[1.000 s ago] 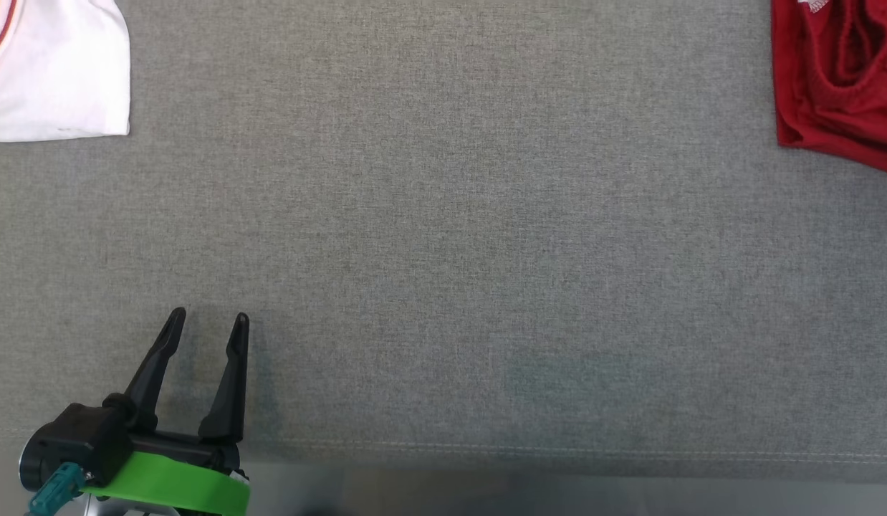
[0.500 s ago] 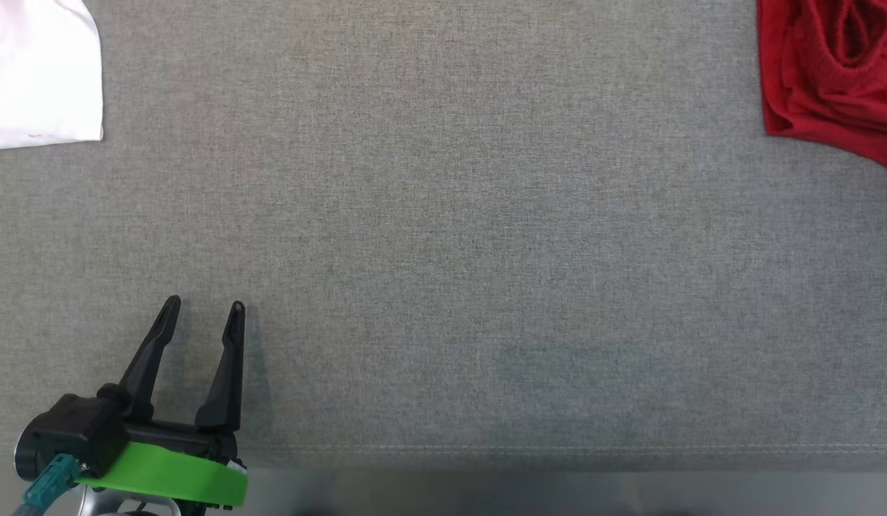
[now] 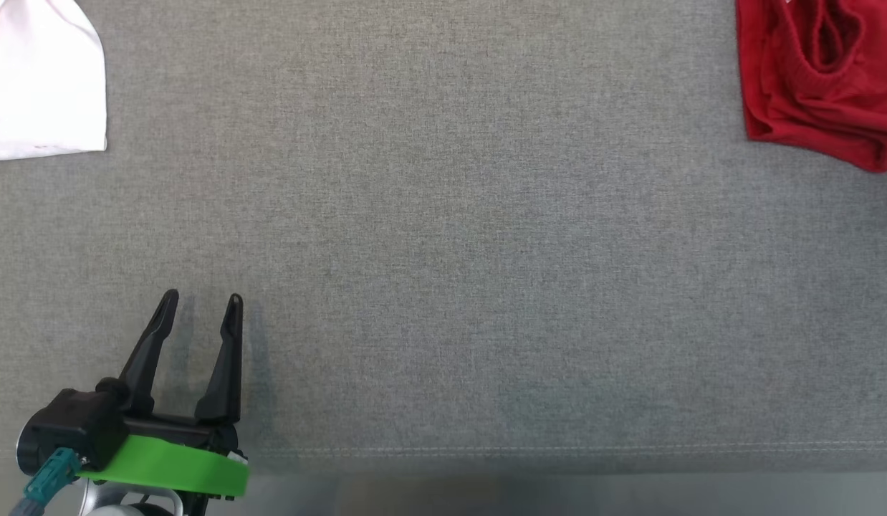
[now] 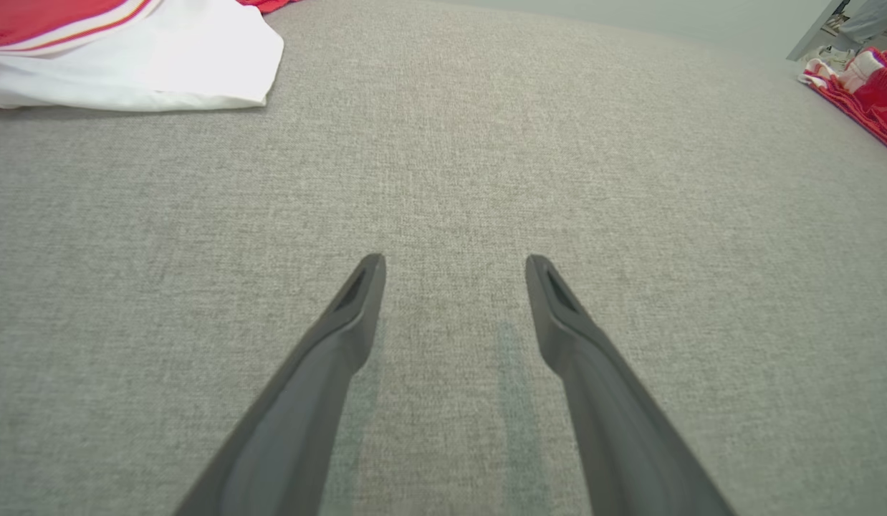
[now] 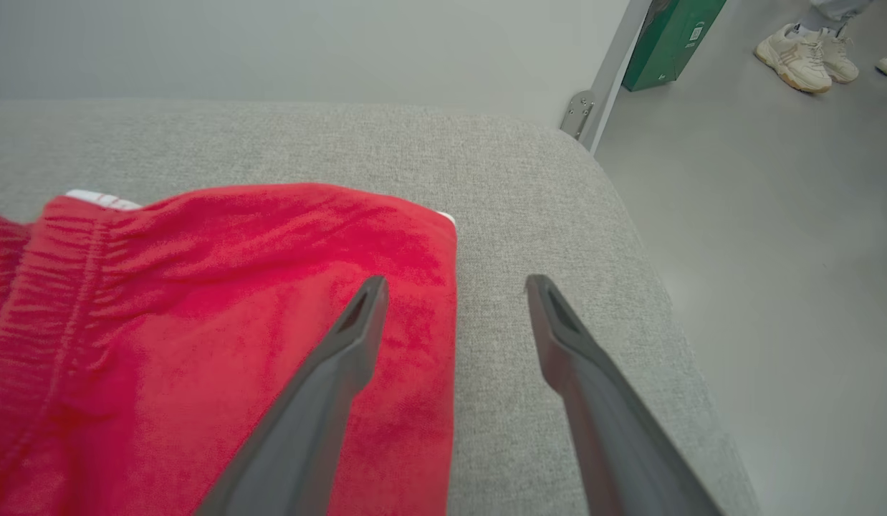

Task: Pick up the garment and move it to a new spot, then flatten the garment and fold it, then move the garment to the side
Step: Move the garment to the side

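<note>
The garment (image 3: 816,79) is red and lies crumpled at the far right of the grey cloth-covered table (image 3: 443,236). In the right wrist view the garment (image 5: 200,322) spreads across the left half, its waistband gathered at the left. My right gripper (image 5: 454,283) is open just above the garment's right edge, one finger over the red cloth and the other over bare table. My left gripper (image 3: 203,296) rests open near the table's front left, with nothing between its fingers. In its own wrist view the left gripper (image 4: 454,259) hovers over bare grey cloth.
A white garment with red stripes (image 3: 42,79) lies at the far left, the same white garment (image 4: 128,64) showing ahead of my left gripper. The table's rounded corner (image 5: 630,215) drops to the floor, where a green box (image 5: 673,39) and a person's shoes (image 5: 805,46) stand.
The head view has shifted a little, so both garments sit further left in the picture. The red garment's folds look slightly different. My left gripper stays open in place.
</note>
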### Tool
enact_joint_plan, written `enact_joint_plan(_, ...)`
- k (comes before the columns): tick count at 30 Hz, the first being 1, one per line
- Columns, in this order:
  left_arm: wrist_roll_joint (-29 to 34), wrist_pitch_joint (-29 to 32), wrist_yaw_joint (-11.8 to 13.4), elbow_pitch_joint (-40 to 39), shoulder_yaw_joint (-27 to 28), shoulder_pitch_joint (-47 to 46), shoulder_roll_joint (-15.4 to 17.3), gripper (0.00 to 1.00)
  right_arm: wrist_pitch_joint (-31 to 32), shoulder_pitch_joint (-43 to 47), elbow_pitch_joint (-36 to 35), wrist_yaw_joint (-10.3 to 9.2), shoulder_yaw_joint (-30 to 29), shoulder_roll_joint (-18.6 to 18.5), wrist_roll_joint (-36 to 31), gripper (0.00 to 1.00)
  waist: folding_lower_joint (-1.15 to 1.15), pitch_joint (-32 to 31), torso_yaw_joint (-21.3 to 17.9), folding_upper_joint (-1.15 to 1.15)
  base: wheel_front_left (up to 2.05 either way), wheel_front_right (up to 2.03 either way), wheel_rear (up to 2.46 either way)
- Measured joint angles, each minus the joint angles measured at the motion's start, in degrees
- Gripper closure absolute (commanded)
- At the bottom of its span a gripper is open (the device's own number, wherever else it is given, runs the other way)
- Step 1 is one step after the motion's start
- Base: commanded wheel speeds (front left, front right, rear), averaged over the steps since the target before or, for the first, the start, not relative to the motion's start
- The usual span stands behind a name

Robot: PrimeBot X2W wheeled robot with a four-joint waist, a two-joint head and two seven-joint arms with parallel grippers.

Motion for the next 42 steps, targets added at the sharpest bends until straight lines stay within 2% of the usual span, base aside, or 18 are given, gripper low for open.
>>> enact_joint_plan(10,-0.7,-1.2,-0.3,3.8,-0.1,-1.6,-3.2,0.0,-10.4,5.2,-1.2,-0.56,-2.3,-0.2,0.3,0.0,0.0,-5.7,-0.3,0.0,0.0,0.0,0.0)
enact_joint_plan(15,-0.8,-1.7,-0.8,6.0,0.0,-1.6,-3.5,0.0,-10.6,9.2,-3.7,-1.15,-3.3,-0.3,0.5,0.0,0.0,-9.5,-0.2,0.0,0.0,0.0,0.0)
enact_joint_plan(21,-0.8,-1.9,-0.8,9.0,0.5,-1.4,-3.8,0.0,-10.7,16.6,-7.8,-3.27,-4.6,1.0,0.6,0.0,-0.01,-15.0,-0.1,0.0,0.0,0.0,0.0)
enact_joint_plan(27,-0.4,-2.2,-1.4,11.2,0.4,-0.4,-4.0,0.0,-10.7,25.0,-13.7,-4.17,-5.6,5.6,0.8,0.0,-0.01,-19.9,-0.2,0.0,0.0,0.0,0.0)
enact_joint_plan(31,-0.4,-2.2,-1.4,13.0,0.3,1.8,-4.1,0.0,-10.7,30.3,-18.2,-5.79,-6.7,8.6,0.8,0.0,-0.01,-23.1,-0.4,0.0,0.0,0.0,0.0)
enact_joint_plan(34,0.1,-2.2,-1.4,14.1,0.5,3.5,-4.2,0.0,-10.7,35.2,-20.7,-7.02,-7.6,10.4,0.5,0.0,-0.01,-25.6,-0.6,0.0,0.0,0.0,0.0)
enact_joint_plan(42,0.4,-2.2,-1.4,14.8,0.6,7.8,-4.2,0.0,-10.7,46.3,-25.8,-8.22,-8.6,13.3,-1.5,0.0,-0.01,-30.7,-1.5,0.0,0.0,0.0,0.0)
